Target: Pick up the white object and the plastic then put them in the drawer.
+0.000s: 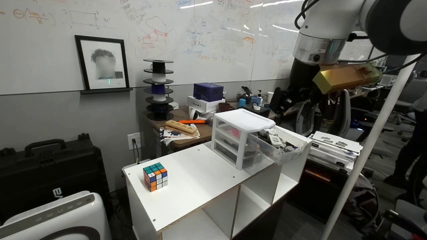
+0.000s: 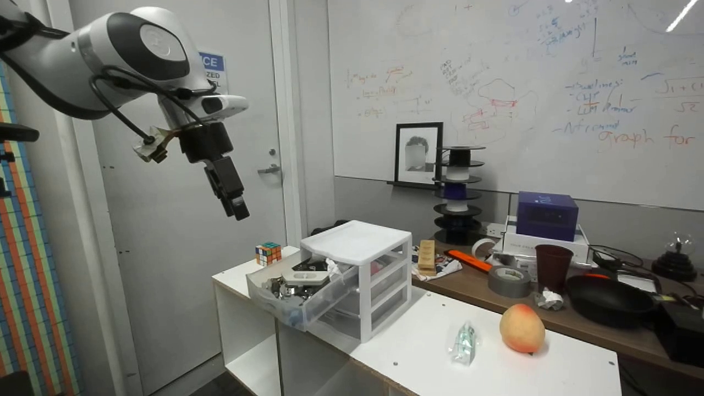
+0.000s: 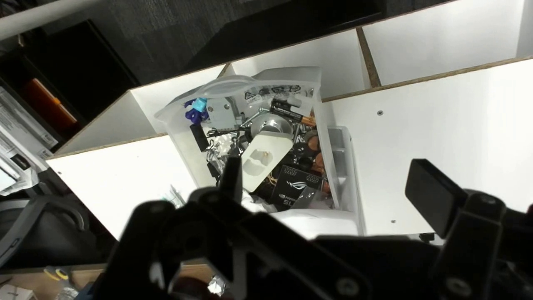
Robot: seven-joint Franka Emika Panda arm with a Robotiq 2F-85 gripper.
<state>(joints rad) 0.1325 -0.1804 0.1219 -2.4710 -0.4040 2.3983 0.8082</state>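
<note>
The drawer (image 1: pixel 292 155) is the pulled-out top drawer of the white unit (image 1: pixel 245 119). It shows in an exterior view (image 2: pixel 275 312) and the wrist view (image 3: pixel 287 74), full of small parts. A crumpled white piece (image 2: pixel 333 268), seemingly the white object, lies in the drawer near the unit's top; it also shows in the wrist view (image 3: pixel 255 204), partly hidden by a finger. The crumpled clear plastic (image 2: pixel 465 344), greenish inside, lies on the white surface beside the unit and in the wrist view (image 3: pixel 173 196). My gripper (image 3: pixel 333 187) is open and empty above the drawer, also in an exterior view (image 2: pixel 237 212).
A puzzle cube (image 1: pixel 155 176) stands on the white shelf top (image 1: pixel 190 186) beyond the unit. A peach (image 2: pixel 522 329) sits near the plastic. The brown desk (image 2: pixel 588 324) behind holds a pan (image 2: pixel 608 300), tape, a cup and boxes. A spool stack (image 1: pixel 158 90) stands behind.
</note>
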